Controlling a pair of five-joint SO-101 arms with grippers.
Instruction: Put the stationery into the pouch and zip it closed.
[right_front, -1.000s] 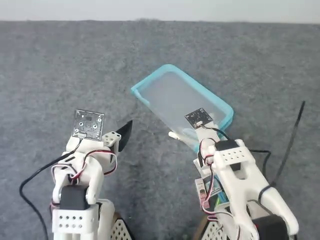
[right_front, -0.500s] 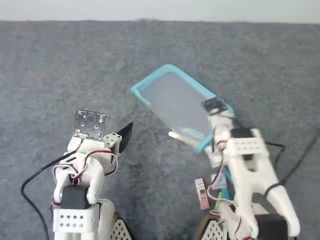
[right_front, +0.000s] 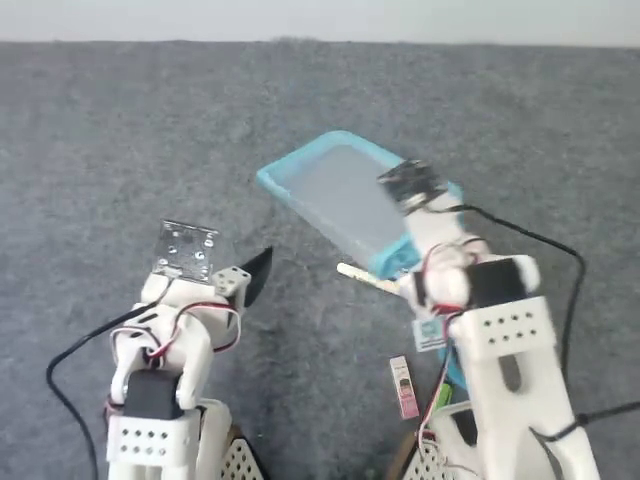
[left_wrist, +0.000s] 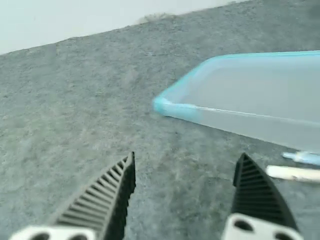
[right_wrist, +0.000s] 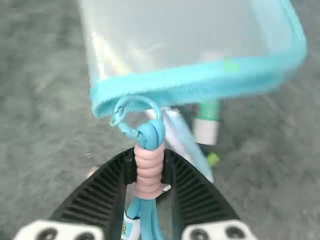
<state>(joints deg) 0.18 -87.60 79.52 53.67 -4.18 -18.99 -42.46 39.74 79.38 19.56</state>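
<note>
**Right hand clamped on the zipper pull, left hand wide over the mat**

High view: my left arm (right_front: 165, 340) sits folded low near its base, wrist aimed ahead and a little to its right. One black finger (right_front: 256, 272) pokes out beside the wrist. The grey mat (right_front: 120, 130) runs ahead of it to the far edge under the pale wall (right_front: 300, 18). The pouch (right_front: 335, 190), clear with a teal border, lies slanted ahead and to the right of that hand, apart from it. My right arm (right_front: 495, 315) stretches forward with its wrist over the pouch's near end, covering its own fingers. A white pen (right_front: 362, 275) lies just off that end, between the two arms. A small pink stick (right_front: 404, 386) lies on the mat beside the right arm's base.

Left wrist view: the left gripper (left_wrist: 182, 187) is spread wide and holds nothing, hanging above the mat. One corner of the pouch lies ahead, beyond the fingertips. The white pen rests on the mat between the pouch's long side and one fingertip, touching neither.

Right wrist view: the right gripper (right_wrist: 148, 159) is closed on the pink ribbed zipper pull (right_wrist: 148, 172). A teal cord (right_wrist: 145, 134) leads from the pull to a ring at the pouch's zipper edge (right_wrist: 200, 80), just ahead of the fingertips. The pouch stretches away beyond them. A green-and-white marker (right_wrist: 207, 125) lies just past the fingertips, its far end behind the teal edge. I cannot tell whether it is inside the pouch or under it.
</note>
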